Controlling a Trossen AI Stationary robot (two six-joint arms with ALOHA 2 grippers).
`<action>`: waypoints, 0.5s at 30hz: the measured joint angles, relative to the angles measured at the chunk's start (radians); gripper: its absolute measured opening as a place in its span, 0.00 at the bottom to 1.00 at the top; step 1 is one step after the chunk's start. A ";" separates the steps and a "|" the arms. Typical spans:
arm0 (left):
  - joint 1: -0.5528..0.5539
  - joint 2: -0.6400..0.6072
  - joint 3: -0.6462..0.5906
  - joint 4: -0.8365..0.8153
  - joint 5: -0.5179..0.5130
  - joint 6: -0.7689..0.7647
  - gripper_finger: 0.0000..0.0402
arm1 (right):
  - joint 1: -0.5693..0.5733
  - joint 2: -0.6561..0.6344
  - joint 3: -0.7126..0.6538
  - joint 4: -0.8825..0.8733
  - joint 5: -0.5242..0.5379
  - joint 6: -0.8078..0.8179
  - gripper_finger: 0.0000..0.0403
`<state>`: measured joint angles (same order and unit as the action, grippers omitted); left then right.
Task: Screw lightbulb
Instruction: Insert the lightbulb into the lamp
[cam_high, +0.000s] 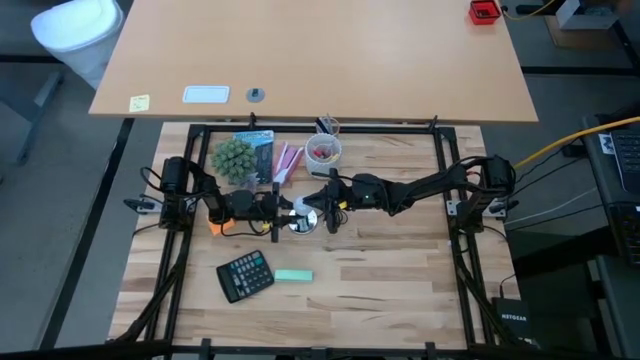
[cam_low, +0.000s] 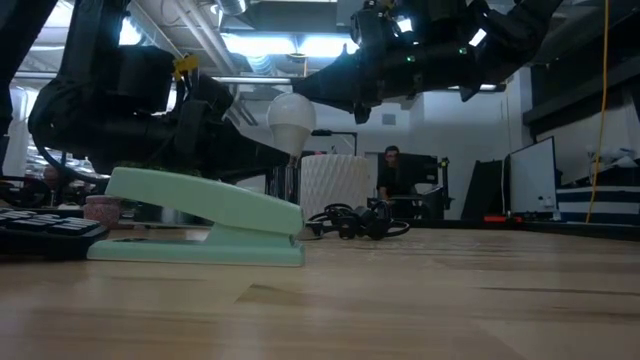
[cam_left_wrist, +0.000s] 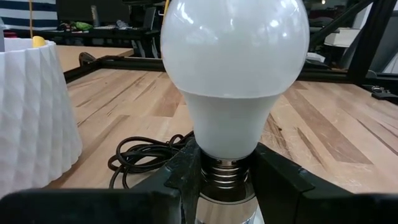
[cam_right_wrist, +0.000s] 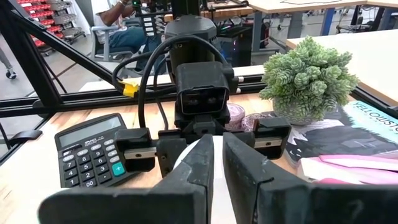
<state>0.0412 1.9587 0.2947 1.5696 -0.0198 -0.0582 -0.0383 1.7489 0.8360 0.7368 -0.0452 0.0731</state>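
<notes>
The white lightbulb (cam_left_wrist: 233, 68) stands upright, with its metal thread (cam_left_wrist: 226, 170) showing above the silver lamp base (cam_high: 300, 222) on the table. My left gripper (cam_left_wrist: 227, 177) reaches in level from the table's left and is shut on the base's socket under the bulb. My right gripper (cam_right_wrist: 217, 146) comes from the table's right, nearly level. Its fingers stand almost together against the bulb's upper part (cam_low: 291, 118), and white shows through the narrow gap (cam_right_wrist: 214, 180). My left gripper pinches the lamp base's socket (cam_left_wrist: 227, 206), just below the bulb's thread, between its two fingers. It comes level from the table's left. The bulb stands upright above the fingers, and the base is on the table. My right gripper: I cannot tell whether its fingertips touch the bulb.
A black calculator (cam_high: 245, 275) and a mint stapler (cam_low: 200, 215) lie toward the near edge. A potted plant (cam_high: 233, 158), a magazine and a small bowl (cam_high: 323, 151) stand at the far side. A white ribbed cup (cam_left_wrist: 31, 118) and the base's black cord (cam_left_wrist: 143, 155) lie close by.
</notes>
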 joint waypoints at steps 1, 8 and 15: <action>0.000 0.000 0.000 0.000 -0.002 0.000 0.30 | 0.000 0.000 0.000 0.000 0.000 0.000 0.10; -0.001 0.000 0.001 0.000 -0.023 0.006 0.45 | 0.000 0.003 -0.002 -0.016 0.000 0.000 0.10; -0.007 -0.007 0.001 -0.004 -0.033 0.071 0.55 | 0.000 0.003 -0.002 -0.029 -0.002 0.005 0.10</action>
<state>0.0342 1.9521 0.2956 1.5660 -0.0530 0.0133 -0.0383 1.7517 0.8341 0.7074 -0.0471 0.0784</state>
